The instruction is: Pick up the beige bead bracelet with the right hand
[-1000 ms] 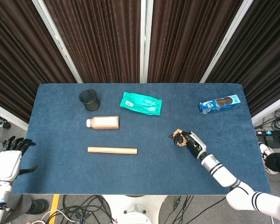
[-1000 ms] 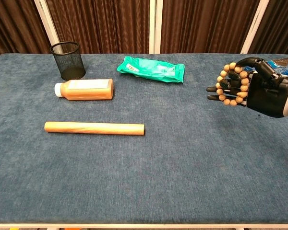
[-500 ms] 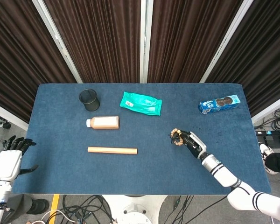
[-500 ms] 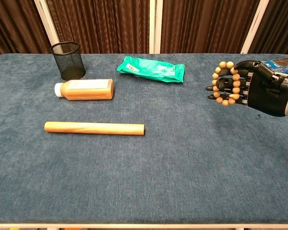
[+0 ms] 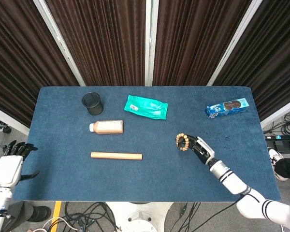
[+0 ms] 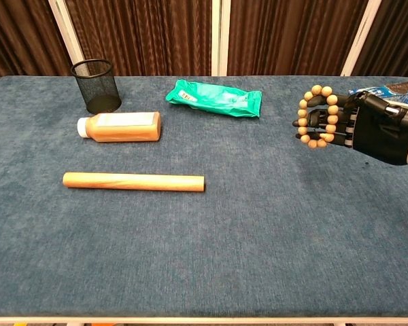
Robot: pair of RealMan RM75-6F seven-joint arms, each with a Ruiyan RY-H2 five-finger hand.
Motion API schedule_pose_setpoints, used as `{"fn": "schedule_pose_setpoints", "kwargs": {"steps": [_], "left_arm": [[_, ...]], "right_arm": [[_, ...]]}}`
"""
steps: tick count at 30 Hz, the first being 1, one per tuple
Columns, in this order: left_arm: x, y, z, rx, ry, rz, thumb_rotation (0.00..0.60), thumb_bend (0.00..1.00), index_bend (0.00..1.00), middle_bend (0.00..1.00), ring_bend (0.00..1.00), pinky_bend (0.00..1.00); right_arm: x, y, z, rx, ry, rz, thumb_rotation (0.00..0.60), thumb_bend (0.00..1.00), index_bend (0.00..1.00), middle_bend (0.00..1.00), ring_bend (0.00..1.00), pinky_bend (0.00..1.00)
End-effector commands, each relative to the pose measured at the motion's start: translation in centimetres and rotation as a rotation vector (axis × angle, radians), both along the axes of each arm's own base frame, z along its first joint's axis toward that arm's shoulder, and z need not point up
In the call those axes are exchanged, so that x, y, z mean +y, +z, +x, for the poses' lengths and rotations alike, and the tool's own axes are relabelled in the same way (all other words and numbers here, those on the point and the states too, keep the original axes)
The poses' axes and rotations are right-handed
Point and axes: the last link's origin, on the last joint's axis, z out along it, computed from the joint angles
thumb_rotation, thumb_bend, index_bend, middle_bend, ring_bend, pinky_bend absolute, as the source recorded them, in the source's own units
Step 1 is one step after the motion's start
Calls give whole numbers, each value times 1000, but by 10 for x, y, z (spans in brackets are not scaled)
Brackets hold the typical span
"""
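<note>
One beige bead bracelet (image 6: 317,116) hangs on the right hand (image 6: 367,126).

Bare cloth surrounds the right hand (image 6: 374,129); the cookie pack (image 5: 227,108) lies well behind.

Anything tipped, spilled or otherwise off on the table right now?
Nothing spilled or damaged. The bottle lies on its side, cap on. The bracelet sits looped around the right hand's fingers, clear of the table.

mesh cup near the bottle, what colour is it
Black; the mesh cup shows best in the chest view.
</note>
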Motion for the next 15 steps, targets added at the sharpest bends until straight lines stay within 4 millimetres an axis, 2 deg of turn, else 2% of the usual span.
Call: {"fn": "schedule_pose_setpoints", "kwargs": {"steps": [1, 3, 4, 5, 7, 9, 11, 15], "left_arm": [[-2, 0, -1, 0, 2, 0, 600, 41, 298, 217, 118, 61], [-2, 0, -1, 0, 3, 1, 600, 41, 298, 217, 118, 61], [-1, 0, -1, -1, 2, 1, 600, 42, 298, 217, 118, 61], [-1, 0, -1, 0, 2, 2, 600, 42, 297, 217, 118, 61], [0, 1, 0, -1, 0, 3, 600, 41, 297, 217, 119, 61], [0, 1, 1, -1, 0, 4, 600, 41, 297, 217, 119, 61], [0, 1, 1, 0, -2, 4, 600, 41, 297, 217, 119, 61], [0, 1, 1, -1, -4, 5, 600, 42, 296, 217, 119, 61]], "right_arm": [[1, 0, 0, -3, 16, 4, 292, 1000, 422, 520, 171, 152], [2, 1, 0, -16, 22, 13, 285, 996, 401, 508, 164, 151], [2, 2, 0, -28, 20, 22, 279, 953, 386, 498, 158, 150], [2, 3, 0, -36, 18, 27, 271, 851, 367, 484, 152, 150], [1, 5, -2, -37, 21, 28, 254, 587, 334, 451, 140, 150], [0, 8, -4, -25, 28, 20, 219, 421, 310, 426, 128, 150], [0, 12, -6, -8, 39, 9, 199, 377, 297, 415, 119, 149], [-1, 18, -12, 74, 76, -24, 194, 364, 265, 396, 101, 146]]}}
